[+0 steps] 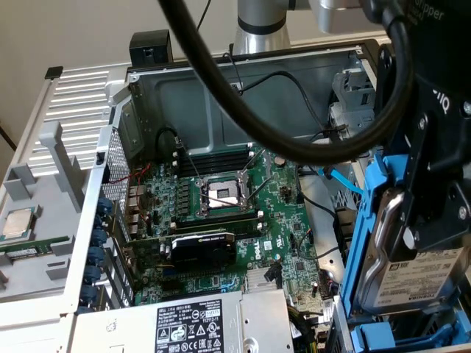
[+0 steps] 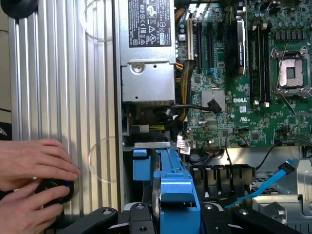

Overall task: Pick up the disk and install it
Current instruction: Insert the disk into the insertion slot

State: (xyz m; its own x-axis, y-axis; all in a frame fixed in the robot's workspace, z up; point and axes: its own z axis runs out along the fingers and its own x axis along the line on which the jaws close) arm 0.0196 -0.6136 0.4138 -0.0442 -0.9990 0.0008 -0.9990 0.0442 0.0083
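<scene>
At the exterior view's left a small square processor chip (image 1: 16, 224) lies on a grey tray (image 1: 44, 176), well apart from the work. In the wrist view a person's hands (image 2: 31, 163) close around a black knob (image 2: 54, 190) on the ribbed metal panel (image 2: 63, 73) beside the open computer case (image 1: 140, 95). Further right the motherboard (image 1: 287, 243) lies exposed, with its empty processor socket (image 1: 221, 195), the black graphics card (image 1: 199, 250) and the power supply (image 1: 191, 327) nearer the camera. At the exterior view's right the gripper (image 1: 412, 224) stands about half closed, its black fingers clamped on the disk (image 1: 427, 279), which hangs upright in its blue carrier frame, label outward, above the case's drive corner, near a loose blue data cable (image 1: 342, 180). The pick-up looks done, and the step in hand seems to be carrying the disk to its slot. Seating it probably calls for squaring the carrier with the bay's rails, keeping clear of the cable, and a straight push. The bay itself is largely hidden behind the disk, so I cannot tell how well they line up.
</scene>
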